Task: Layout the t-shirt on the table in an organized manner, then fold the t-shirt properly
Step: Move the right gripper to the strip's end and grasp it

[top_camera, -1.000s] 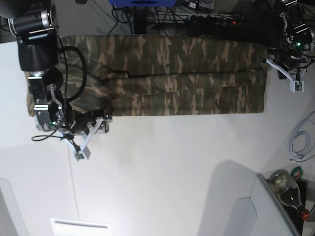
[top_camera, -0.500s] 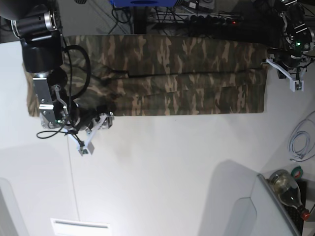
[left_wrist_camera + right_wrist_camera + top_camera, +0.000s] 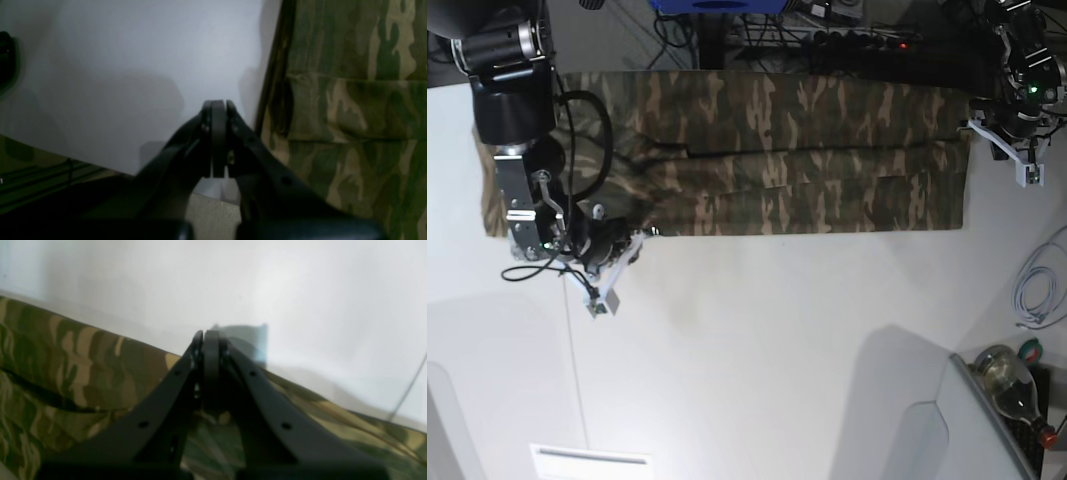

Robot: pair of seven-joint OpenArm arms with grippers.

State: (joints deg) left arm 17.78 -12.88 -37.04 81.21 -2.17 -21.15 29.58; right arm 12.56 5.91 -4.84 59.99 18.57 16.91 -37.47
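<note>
The camouflage t-shirt (image 3: 807,150) lies as a long flat strip across the far side of the white table (image 3: 777,350), with fold lines running along its length. My right gripper (image 3: 605,302) hangs over the shirt's near edge, well right of the near left corner. Its jaws are shut with nothing between them (image 3: 208,335), and the t-shirt (image 3: 83,373) lies under and behind the fingers. My left gripper (image 3: 1030,172) hovers off the shirt's right end, shut and empty (image 3: 215,105), with the t-shirt edge (image 3: 360,100) to one side of it.
A coiled white cable (image 3: 1037,290) and a glass bottle (image 3: 1007,385) sit at the right edge. A thin dark seam (image 3: 575,380) runs down the table, ending near a white label (image 3: 592,462). Power strips and cables (image 3: 857,40) lie beyond the far edge.
My right gripper's jaws have closed, and the arm has shifted slightly to the right at the shirt's near edge. The left arm and the shirt have not moved.
</note>
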